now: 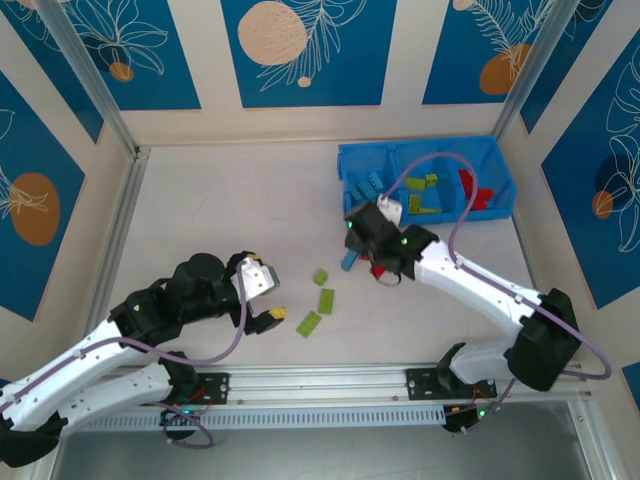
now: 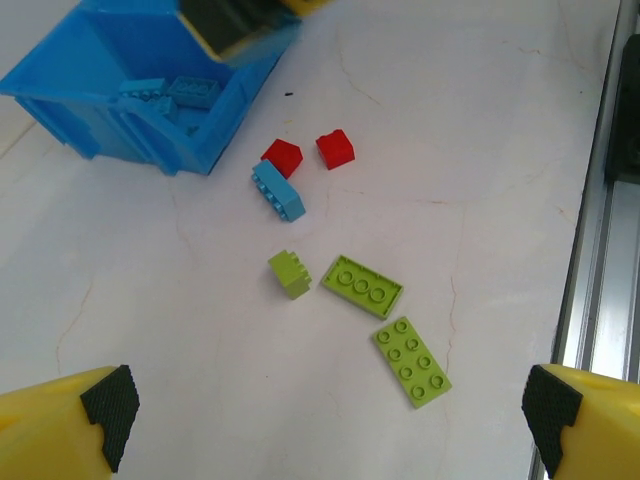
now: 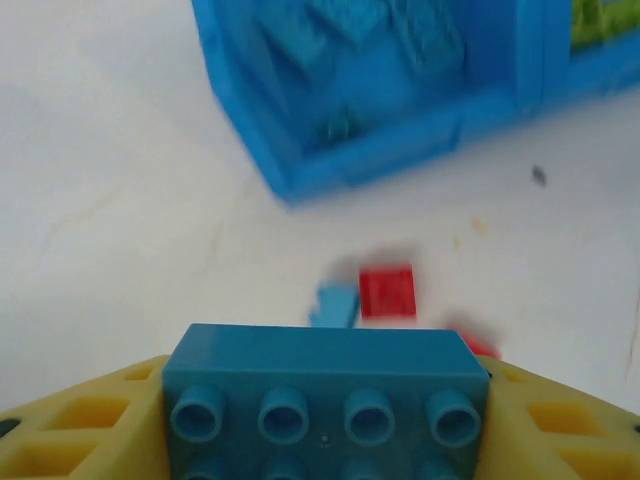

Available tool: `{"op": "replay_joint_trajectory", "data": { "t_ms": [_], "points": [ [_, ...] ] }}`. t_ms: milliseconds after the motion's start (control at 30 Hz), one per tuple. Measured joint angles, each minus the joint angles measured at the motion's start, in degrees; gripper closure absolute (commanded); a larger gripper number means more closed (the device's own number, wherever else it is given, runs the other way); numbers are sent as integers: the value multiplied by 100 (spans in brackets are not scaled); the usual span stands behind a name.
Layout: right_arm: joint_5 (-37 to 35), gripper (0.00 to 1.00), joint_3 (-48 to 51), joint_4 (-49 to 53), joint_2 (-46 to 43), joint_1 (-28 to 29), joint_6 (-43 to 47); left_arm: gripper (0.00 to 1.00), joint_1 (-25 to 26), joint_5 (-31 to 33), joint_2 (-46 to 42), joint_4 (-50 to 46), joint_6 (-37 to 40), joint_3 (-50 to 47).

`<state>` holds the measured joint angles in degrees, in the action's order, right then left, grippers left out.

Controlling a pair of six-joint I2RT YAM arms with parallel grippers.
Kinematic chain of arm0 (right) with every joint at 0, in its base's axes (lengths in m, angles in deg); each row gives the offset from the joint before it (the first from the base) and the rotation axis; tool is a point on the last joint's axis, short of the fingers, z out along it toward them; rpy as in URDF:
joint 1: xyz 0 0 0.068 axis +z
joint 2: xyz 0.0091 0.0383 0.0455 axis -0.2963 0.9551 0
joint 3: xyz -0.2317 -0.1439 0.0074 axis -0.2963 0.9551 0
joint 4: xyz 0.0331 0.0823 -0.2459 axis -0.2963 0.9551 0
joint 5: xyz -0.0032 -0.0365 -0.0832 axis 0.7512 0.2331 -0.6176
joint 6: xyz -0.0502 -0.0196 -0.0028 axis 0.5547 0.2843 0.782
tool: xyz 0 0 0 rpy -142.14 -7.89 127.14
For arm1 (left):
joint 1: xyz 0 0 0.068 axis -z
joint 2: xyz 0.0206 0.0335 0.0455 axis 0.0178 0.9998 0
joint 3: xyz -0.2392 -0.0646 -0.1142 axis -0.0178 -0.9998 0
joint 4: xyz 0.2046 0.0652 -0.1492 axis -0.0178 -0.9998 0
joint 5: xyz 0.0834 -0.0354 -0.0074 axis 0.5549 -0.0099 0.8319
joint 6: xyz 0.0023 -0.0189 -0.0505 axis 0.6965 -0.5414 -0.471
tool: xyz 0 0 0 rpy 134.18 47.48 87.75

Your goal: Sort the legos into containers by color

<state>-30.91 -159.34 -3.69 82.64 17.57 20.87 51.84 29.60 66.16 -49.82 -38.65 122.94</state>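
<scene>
My right gripper (image 3: 325, 425) is shut on a light blue lego (image 3: 325, 385), studs toward the camera, held above the table just in front of the blue bin (image 3: 380, 150). Under it lie a red lego (image 3: 387, 292), a small blue lego (image 3: 335, 305) and another red one (image 3: 478, 346). From above, the right gripper (image 1: 375, 238) hangs by the near left corner of the containers (image 1: 440, 143). My left gripper (image 2: 330, 420) is open, high over three lime green legos (image 2: 289, 273), (image 2: 362, 286), (image 2: 412, 361). The left gripper (image 1: 268, 305) is left of them.
The bin's left compartment holds blue bricks (image 1: 368, 185), the middle one green (image 1: 425, 195), the right one red (image 1: 475, 190). A metal rail (image 1: 320, 380) runs along the near table edge. Frame posts (image 1: 130, 150) stand at the back corners.
</scene>
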Motion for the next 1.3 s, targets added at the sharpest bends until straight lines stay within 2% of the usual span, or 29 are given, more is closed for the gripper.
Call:
{"op": "replay_joint_trajectory", "data": {
  "t_ms": [100, 267, 367, 467, 533, 633, 800, 900, 1100, 1300],
  "points": [
    [304, 46, -837, -168, 962, -627, 400, 0, 0, 87, 13, 2, 2, -22],
    [610, 17, -2527, 142, 2568, -1082, 688, 0, 0, 190, 66, 0, 2, -33],
    [605, 10, -3185, 584, 3001, -1086, 691, 0, 0, 238, 111, 0, 2, -35],
    [577, 10, -3220, 857, 2857, -1012, 675, 0, 0, 243, 120, 0, 2, -37],
    [577, 10, -2951, 857, 2514, -925, 673, 0, 0, 251, 120, 0, 2, -37],
    [496, 8, -2050, 774, 1578, -693, 671, 0, 0, 260, 120, 0, 2, -37],
    [391, 8, 7, 470, -391, -2, 446, 0, 0, 256, 162, 2, 2, -37],
    [409, 7, 1145, 354, -1137, 273, 87, 0, 0, 251, 236, 0, 2, -37],
    [811, 7, 2712, 195, -1314, 160, -358, 0, 0, 221, 376, -2, 2, -37],
    [1362, 10, 2715, -136, -595, -282, -389, 0, 0, 192, 389, -2, 2, -37]
  ]
}}
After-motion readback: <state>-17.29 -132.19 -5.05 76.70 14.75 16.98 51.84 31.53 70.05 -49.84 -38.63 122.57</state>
